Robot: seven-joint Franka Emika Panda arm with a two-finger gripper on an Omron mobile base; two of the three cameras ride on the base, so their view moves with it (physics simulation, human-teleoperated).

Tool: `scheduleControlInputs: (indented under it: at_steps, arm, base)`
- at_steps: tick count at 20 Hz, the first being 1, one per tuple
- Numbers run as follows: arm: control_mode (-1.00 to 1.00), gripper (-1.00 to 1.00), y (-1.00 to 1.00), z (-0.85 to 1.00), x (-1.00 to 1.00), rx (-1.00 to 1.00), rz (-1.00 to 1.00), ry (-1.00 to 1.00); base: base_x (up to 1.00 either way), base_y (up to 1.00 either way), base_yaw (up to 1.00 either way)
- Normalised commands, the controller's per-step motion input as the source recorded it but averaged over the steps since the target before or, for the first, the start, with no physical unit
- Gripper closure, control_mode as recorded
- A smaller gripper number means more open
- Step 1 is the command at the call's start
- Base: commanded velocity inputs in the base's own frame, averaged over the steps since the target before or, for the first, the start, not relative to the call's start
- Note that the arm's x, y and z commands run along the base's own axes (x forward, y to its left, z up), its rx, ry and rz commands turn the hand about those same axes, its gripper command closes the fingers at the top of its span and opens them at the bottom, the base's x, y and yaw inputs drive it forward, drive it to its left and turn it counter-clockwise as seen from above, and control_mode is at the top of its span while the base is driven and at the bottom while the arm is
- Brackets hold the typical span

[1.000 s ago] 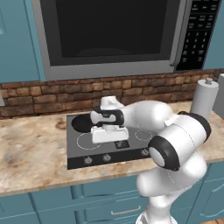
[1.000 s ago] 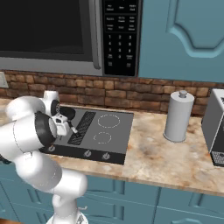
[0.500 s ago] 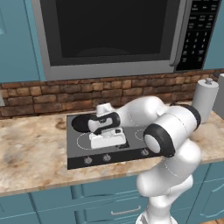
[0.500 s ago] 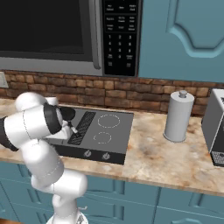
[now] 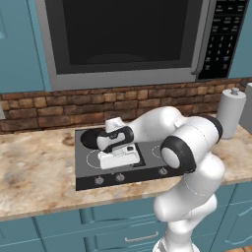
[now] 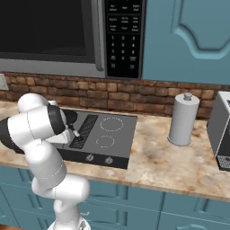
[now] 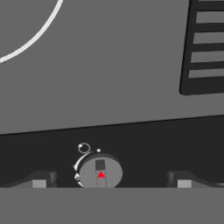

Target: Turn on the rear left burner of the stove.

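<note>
The stove [image 5: 83, 170] is set into the counter [image 5: 34, 182] at the centre of the left base view, below the microwave [image 5: 123, 39] that fills the top of the frame, with a frying pan [image 5: 91, 138] seen at its upper left corner. In the right base view a paper towel roll [image 6: 183, 119] is placed right of the stove, and a coffee machine is found at the right edge. In the hand view, a knob [image 7: 101, 172] is seen at bottom centre between the fingertips [image 7: 41, 180], with the central grille [image 7: 205, 48] at upper right and a ring burner [image 7: 35, 33] at upper left.
</note>
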Motion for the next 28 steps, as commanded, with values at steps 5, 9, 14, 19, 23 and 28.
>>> scheduleControlInputs:
  at_steps: [5,9,14,19,23,28]
  arm:
    - [-1.00,-1.00,0.00,-0.05,-0.13,0.00,0.00,0.00]
    - [-1.00,-1.00,0.00,-0.18,-0.16,0.00,0.00,0.00]
    - [-1.00,-1.00,0.08,-0.13,0.02,0.00,0.00,0.00]
    - [-1.00,-1.00,0.09,-0.09,0.02,0.00,0.00,0.00]
    - [-1.00,1.00,0.14,-0.12,0.00,0.00,0.00,0.00]
    - [-1.00,1.00,0.02,-0.07,0.00,0.00,0.00,0.00]
  base:
    - [0.00,0.00,0.00]
    - [0.00,0.00,0.00]
    - [0.00,0.00,0.00]
    - [0.00,0.00,0.00]
    - [0.00,0.00,0.00]
    - [0.00,0.00,0.00]
